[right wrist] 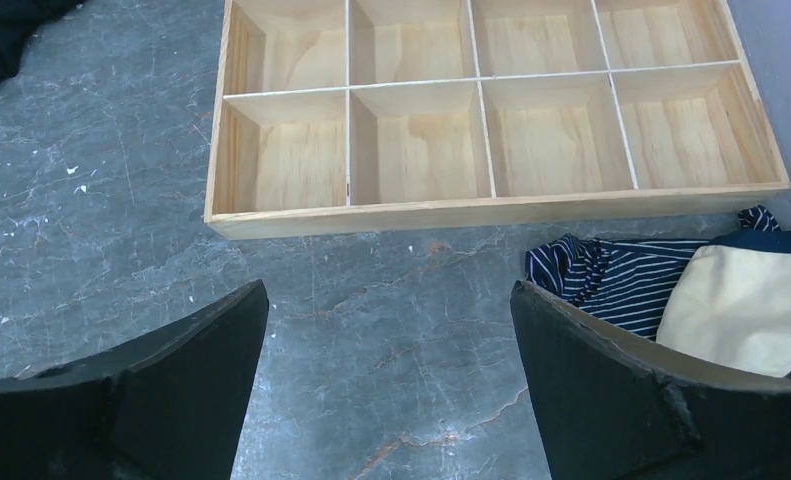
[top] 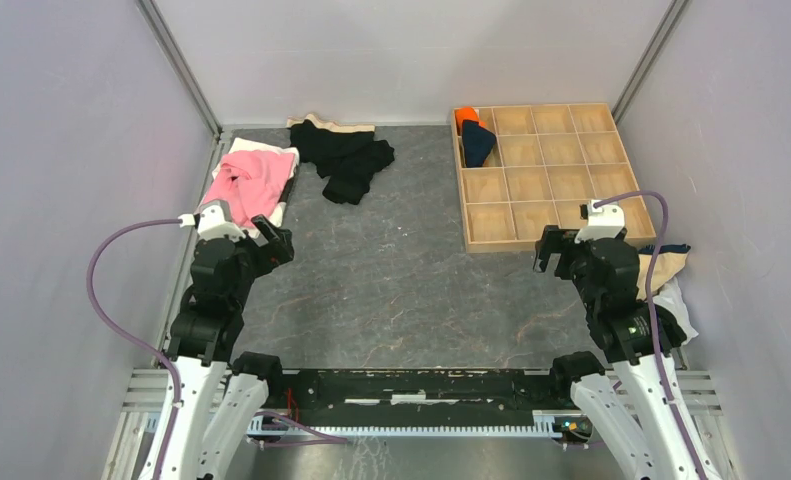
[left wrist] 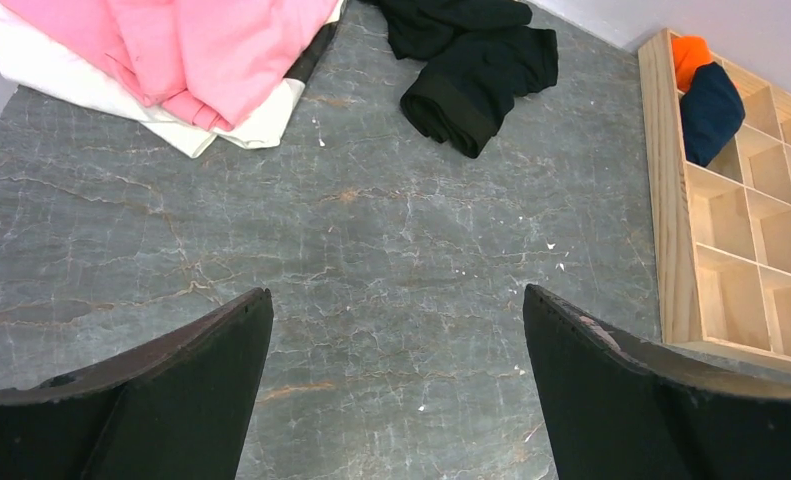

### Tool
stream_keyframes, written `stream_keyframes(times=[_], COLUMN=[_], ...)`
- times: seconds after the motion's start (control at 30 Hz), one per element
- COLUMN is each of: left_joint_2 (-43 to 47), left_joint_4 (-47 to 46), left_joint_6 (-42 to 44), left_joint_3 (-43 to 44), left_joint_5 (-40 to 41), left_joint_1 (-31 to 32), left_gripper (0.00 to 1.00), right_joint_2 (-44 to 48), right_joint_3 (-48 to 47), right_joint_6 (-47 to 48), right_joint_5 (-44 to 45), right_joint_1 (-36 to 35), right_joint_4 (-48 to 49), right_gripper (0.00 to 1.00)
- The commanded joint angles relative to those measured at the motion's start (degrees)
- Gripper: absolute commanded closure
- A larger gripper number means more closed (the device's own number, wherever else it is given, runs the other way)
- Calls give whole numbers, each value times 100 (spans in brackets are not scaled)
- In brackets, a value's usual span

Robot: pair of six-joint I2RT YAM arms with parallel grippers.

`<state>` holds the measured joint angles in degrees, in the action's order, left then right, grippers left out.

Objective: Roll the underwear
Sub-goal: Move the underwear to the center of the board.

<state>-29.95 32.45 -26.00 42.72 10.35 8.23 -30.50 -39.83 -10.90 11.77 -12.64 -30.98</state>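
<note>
A navy striped brief (right wrist: 611, 275) lies crumpled on the table at the right, partly under a cream cloth (right wrist: 741, 305); in the top view this pile (top: 668, 262) is beside my right arm. A white cloth with a black edge (left wrist: 271, 115) lies under the pink garment (left wrist: 171, 40) at the far left. A rolled navy piece (top: 478, 143) and an orange piece (top: 466, 118) sit in the tray's far-left compartments. My left gripper (left wrist: 398, 292) is open and empty above bare table. My right gripper (right wrist: 388, 290) is open and empty, just left of the striped brief.
A wooden tray (top: 546, 240) with several compartments stands at the back right; its near row (right wrist: 491, 205) is just ahead of my right gripper. Plain black garments (top: 346, 155) lie at the back centre. Grey walls close in both sides.
</note>
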Motion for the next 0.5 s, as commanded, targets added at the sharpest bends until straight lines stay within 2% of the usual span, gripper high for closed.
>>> stream_keyframes(times=[0.0,0.27,0.47], left_joint_2=[98,51,-1], left_joint_4=[-255,-264,-250], left_joint_6=[-37,-46,-46], left_joint_3=[6,0,-9], left_joint_5=[-24,3,-6], left_joint_1=[-6,-12,-14], left_gripper=[0,0,0], right_joint_2=[-52,-66,-238], right_joint_3=[41,64,129], right_joint_6=[-69,-6,-801], right_joint_5=[-59,-113,1035], right_joint_1=[-2,-5,-7], right_joint_4=[127,119,-135], right_gripper=[2,2,2])
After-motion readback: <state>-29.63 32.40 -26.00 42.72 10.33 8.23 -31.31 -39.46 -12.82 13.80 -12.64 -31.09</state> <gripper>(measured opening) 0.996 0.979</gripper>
